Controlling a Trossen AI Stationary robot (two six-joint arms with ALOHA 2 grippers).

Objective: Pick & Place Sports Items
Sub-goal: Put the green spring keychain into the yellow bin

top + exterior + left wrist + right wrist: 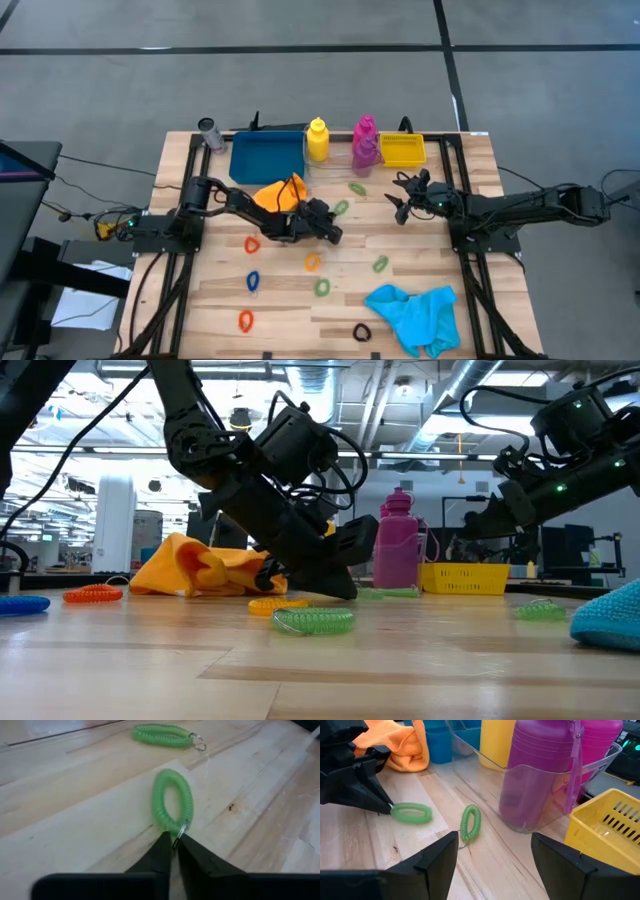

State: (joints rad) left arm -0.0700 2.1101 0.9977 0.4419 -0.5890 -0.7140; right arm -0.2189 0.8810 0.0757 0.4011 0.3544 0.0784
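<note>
Left gripper (172, 842) pinched together on a green coiled elastic ring (172, 800).
Right gripper (492, 857) hovers, fingers apart; no writing legible.

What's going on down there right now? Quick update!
Left gripper shut on green ring, down at table. Right gripper open, waiting near yellow bin. Nothing blocking.

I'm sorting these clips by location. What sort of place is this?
Probably a robotics lab or workshop: a wooden table on a dark frame stands on a bare grey floor, exposed ducts and strip lights run overhead, and desks and equipment fill the open hall behind.
</note>
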